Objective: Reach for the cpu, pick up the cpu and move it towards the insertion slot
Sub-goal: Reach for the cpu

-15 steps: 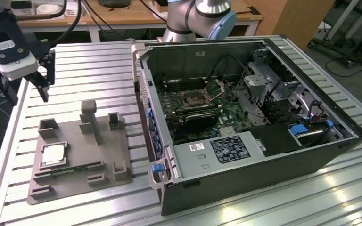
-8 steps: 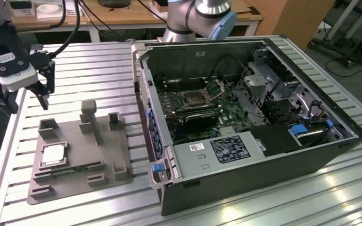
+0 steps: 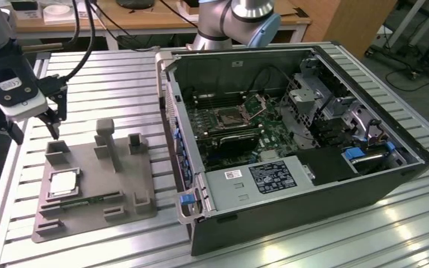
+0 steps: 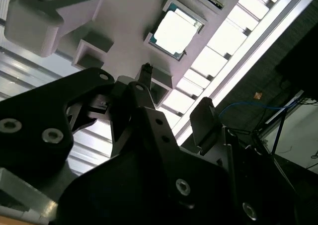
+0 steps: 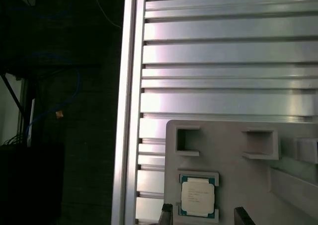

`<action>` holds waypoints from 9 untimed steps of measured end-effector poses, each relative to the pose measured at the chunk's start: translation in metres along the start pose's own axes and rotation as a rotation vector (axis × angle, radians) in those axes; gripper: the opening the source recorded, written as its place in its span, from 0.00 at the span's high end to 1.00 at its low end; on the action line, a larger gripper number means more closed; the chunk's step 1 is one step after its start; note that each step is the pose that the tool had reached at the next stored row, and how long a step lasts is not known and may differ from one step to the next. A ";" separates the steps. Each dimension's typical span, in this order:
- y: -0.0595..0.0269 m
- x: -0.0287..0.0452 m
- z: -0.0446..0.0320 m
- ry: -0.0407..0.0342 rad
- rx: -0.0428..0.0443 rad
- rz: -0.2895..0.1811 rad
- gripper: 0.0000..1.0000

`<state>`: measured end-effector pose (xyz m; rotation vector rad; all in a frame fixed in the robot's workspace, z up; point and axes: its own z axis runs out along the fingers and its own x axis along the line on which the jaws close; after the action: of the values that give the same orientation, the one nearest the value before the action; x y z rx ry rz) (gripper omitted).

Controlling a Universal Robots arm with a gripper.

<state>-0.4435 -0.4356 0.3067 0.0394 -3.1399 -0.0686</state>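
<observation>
Hovering my gripper (image 3: 36,135) near the cpu (image 3: 63,183) on its grey holder (image 3: 87,167), I saw its jaws part open, gripping nothing.

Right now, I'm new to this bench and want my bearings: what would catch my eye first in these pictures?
The open computer case stands on the exterior view's right, with a square socket with a dark centre inside it. On the exterior view's left, a silvery chip lies in a grey holder, and the jaws hang open and empty near the holder's far corner.
</observation>
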 end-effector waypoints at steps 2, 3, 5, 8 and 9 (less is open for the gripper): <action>-0.0022 0.0002 0.0028 -0.0002 -0.0021 0.000 0.42; -0.0027 0.0001 0.0037 -0.0003 -0.0038 0.000 0.42; -0.0031 0.0003 0.0047 -0.0002 -0.0048 0.000 0.42; -0.0033 0.0002 0.0050 0.0000 -0.0048 0.000 0.42; -0.0033 0.0002 0.0050 -0.0001 -0.0049 0.000 0.42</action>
<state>-0.4436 -0.4386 0.3016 0.0394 -3.1397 -0.0763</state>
